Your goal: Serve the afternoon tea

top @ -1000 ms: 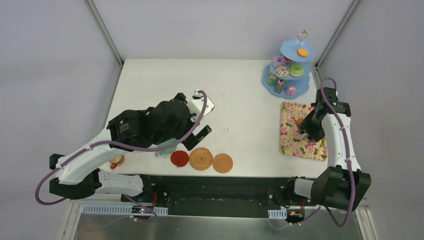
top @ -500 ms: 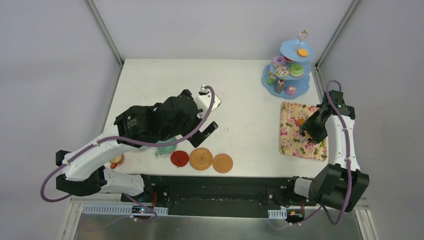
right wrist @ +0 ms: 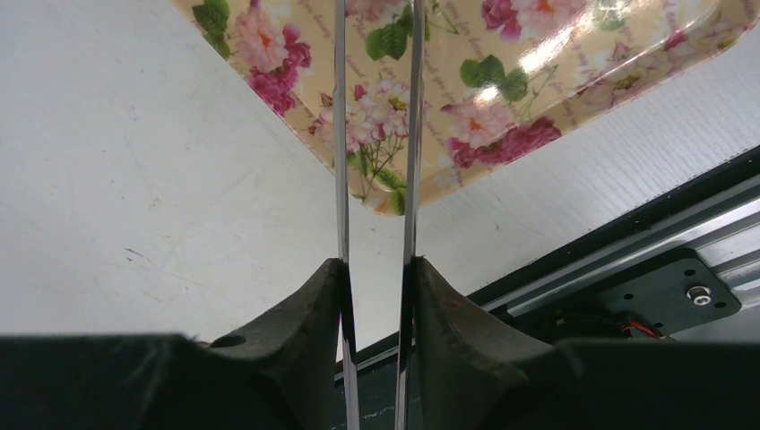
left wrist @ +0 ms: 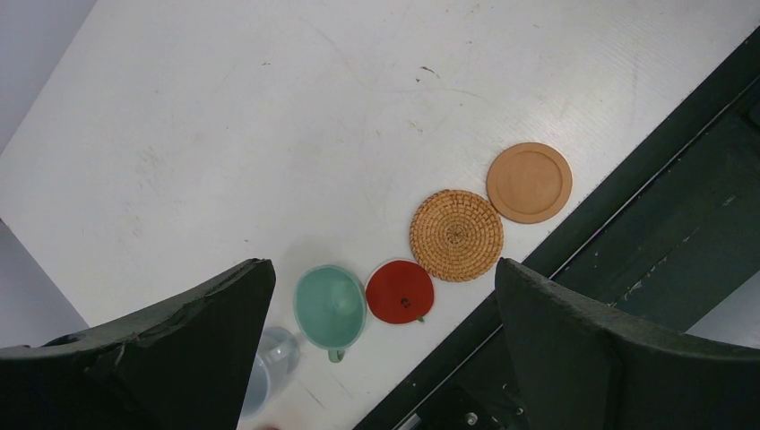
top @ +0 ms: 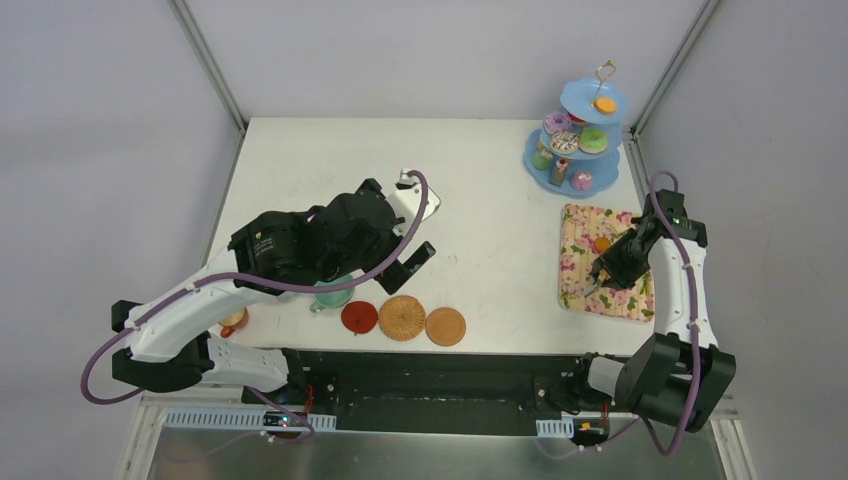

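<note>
Mint-green small cup (left wrist: 331,305) was seen near the near edge of the white tabletop (top: 480,200), just beside a red round coaster (left wrist: 400,292). A woven wicker round coaster (left wrist: 456,235) and a tan round coaster (left wrist: 529,182) were lined up after it. A light-blue three-tier stand (top: 578,97) was placed at the far right corner, loaded with colourful small donuts (top: 593,139). The left gripper (left wrist: 381,273) was seen above the cup with its jaws spread wide. The right gripper (right wrist: 376,273) was clenched on long metal tongs (right wrist: 341,134) over a floral rectangular tray (right wrist: 502,81) by the right edge.

Metal tongs (right wrist: 340,134): two thin arms parallel and close together, running over a corner of the floral tray (top: 582,292), which lies flat on the right side of the white table (top: 480,220), near its front black rail (top: 430,372).
</note>
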Robot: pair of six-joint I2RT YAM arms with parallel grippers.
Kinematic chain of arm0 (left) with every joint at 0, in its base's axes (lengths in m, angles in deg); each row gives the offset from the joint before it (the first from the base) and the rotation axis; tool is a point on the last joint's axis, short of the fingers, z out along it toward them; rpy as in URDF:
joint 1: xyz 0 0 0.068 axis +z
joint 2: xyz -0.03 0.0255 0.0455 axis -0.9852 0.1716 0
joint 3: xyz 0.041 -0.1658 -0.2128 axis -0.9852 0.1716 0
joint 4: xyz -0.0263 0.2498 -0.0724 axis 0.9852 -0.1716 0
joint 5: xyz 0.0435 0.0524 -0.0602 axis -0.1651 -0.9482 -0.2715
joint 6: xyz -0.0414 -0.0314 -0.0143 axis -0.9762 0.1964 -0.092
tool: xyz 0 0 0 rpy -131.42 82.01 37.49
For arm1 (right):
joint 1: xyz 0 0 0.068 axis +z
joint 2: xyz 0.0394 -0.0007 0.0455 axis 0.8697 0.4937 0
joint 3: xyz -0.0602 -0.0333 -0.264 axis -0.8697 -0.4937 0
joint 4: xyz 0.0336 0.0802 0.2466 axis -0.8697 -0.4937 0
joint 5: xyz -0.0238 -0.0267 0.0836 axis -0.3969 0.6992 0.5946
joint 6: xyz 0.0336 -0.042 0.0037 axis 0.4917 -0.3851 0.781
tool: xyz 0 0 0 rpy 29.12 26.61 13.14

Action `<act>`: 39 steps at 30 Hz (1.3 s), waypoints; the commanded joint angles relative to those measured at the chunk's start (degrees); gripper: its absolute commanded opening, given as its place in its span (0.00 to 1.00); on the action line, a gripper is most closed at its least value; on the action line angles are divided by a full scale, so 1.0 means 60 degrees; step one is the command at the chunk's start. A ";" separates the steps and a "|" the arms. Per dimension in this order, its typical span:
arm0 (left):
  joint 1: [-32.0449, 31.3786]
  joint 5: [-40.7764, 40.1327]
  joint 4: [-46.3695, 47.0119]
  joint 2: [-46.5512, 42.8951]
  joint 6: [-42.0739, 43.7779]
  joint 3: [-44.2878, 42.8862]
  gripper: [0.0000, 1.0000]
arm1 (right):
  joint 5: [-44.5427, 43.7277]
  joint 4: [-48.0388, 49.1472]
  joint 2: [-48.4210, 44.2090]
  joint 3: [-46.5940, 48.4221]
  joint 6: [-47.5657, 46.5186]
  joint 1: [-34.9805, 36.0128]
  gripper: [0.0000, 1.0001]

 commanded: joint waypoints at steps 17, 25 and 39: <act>-0.0027 -0.0139 0.0105 -0.0454 0.0300 0.0285 1.00 | 0.1048 -0.0494 -0.0351 0.1418 0.0591 -0.0053 0.27; -0.0033 -0.0158 0.0157 -0.0490 0.0371 0.0337 1.00 | 0.1326 -0.0638 -0.0203 0.1982 0.0755 -0.0035 0.26; -0.0014 -0.0284 0.0078 -0.0419 0.0320 0.0214 1.00 | 0.1498 -0.0017 0.2519 0.7077 0.2283 0.1644 0.25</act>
